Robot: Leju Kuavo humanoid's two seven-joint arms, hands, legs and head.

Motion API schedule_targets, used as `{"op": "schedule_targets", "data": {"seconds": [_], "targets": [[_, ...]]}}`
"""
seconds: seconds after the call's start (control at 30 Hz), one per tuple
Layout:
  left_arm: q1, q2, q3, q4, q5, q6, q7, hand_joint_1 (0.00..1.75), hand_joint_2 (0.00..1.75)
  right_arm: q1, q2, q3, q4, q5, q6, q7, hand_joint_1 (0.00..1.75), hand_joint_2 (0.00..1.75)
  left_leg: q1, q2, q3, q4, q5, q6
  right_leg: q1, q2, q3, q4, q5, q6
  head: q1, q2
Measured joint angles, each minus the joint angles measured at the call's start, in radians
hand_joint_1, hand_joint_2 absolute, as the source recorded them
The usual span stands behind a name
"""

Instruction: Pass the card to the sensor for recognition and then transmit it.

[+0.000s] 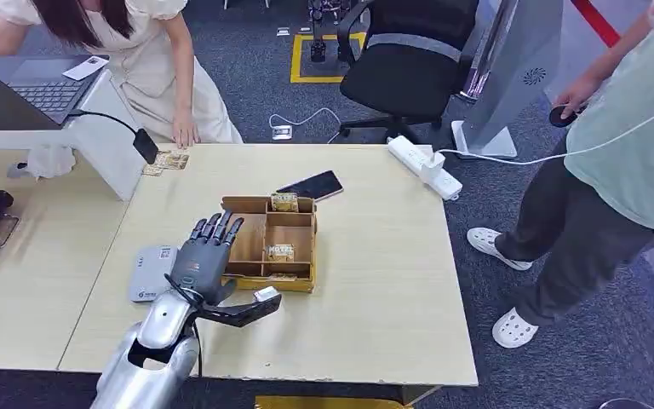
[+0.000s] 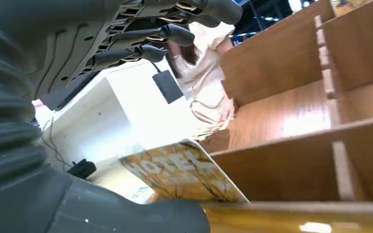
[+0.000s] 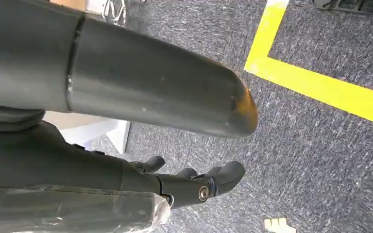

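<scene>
While left hand [image 1: 209, 260] hangs fingers spread, holding nothing | light wooden table [image 1: 375, 281] | grey carpet [image 1: 562, 341], right hand's [image 3: 194, 184] grip unclear

The wooden tray [image 1: 247, 207] stands just right of the left hand [image 1: 204, 260]; bare table [image 1: 375, 290] lies beyond.

Head view: bright, even indoor light, sharp throughout, only soft short shadows on the table [image 1: 375, 281]. Left wrist view: close parts soft; the white wall [image 2: 126, 111] behind looks blown out, glare patches on the wooden box [image 2: 296, 116] and along its yellow rim. Right wrist view: carpet [image 3: 320, 160] reasonably crisp, the near dark casing is blurred, possibly just too close to focus.
</scene>
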Motion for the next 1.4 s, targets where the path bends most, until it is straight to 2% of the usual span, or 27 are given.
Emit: {"op": "schedule_targets", "data": {"seconds": [0.87, 1.23, 1.4], "targets": [[0.008, 0.016, -0.002, -0.002, 0.052, -0.007, -0.007, 0.00, 1.75, 0.000, 0.000, 0.000, 0.000, 0.000, 0.000, -0.003, 0.00, 0.00, 0.000, 0.000, 0.000, 0.000, 0.000, 0.000, 0.000, 0.000, 0.000, 0.000, 0.000, 0.000, 0.000, 0.000], [0.010, 0.036, -0.005, -0.005, 0.077, -0.023, -0.018, 0.00, 1.75, 0.000, 0.000, 0.000, 0.000, 0.000, 0.000, -0.003, 0.00, 0.00, 0.000, 0.000, 0.000, 0.000, 0.000, 0.000, 0.000, 0.000, 0.000, 0.000, 0.000, 0.000, 0.000, 0.000], [0.010, 0.064, -0.014, -0.005, 0.093, -0.042, -0.027, 0.00, 1.75, 0.000, 0.000, 0.000, 0.000, 0.000, 0.000, -0.003, 0.00, 0.00, 0.000, 0.000, 0.000, 0.000, 0.000, 0.000, 0.000, 0.000, 0.000, 0.000, 0.000, 0.000, 0.000, 0.000]]}}
